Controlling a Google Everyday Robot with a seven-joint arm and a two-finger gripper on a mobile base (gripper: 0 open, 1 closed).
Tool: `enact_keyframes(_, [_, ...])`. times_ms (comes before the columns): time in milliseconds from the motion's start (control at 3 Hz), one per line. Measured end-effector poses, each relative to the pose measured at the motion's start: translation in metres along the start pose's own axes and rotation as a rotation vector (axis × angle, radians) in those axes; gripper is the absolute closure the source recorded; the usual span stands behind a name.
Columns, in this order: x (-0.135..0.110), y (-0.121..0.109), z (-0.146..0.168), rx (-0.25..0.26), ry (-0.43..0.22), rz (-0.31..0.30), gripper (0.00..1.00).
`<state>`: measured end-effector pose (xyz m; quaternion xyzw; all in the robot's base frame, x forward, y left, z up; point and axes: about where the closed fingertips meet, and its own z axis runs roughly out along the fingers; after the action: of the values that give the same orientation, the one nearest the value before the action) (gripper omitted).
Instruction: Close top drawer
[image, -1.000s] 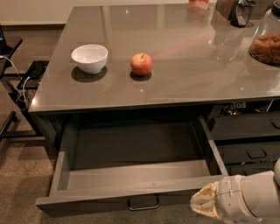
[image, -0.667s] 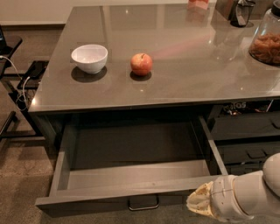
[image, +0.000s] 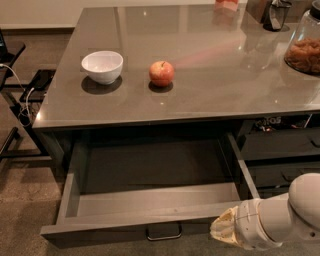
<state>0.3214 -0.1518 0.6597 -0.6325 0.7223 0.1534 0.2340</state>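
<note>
The wide grey glossy bench (image: 210, 95) lay beyond and above the gripper, its near edge overhanging the back of the open cavity. Under that edge the top drawer (image: 150, 202), a wide, deep dark-grey box with a lighter grey, bare interior, stood pulled far out towards the camera. Its long axis ran left to right across the view, and nearly all of its front panel stretched away to the gripper's left.

The robot's white arm (image: 287, 215) entered from the lower right corner. At its end the tan-tipped gripper (image: 227, 231) sat low against the right end of the drawer front, on the outer side. Whether it touched the panel or was only just beside it could not be told, but the gripper was slightly apart.

The drawer's rectangular metal loop handle (image: 163, 233) hung at the panel's middle, left of the gripper and near its height. Judging from this, closing called for a push straight away from the gripper, towards the bench. Pushing so far right of centre could skew the drawer on its runners.

Well beyond, on the bench, stood a white bowl (image: 102, 66) and a red apple (image: 162, 73).
</note>
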Motion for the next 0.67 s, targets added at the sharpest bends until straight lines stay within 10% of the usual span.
enact_keyframes(667, [-0.0003, 0.0002, -0.0001, 0.000, 0.000, -0.001, 0.36])
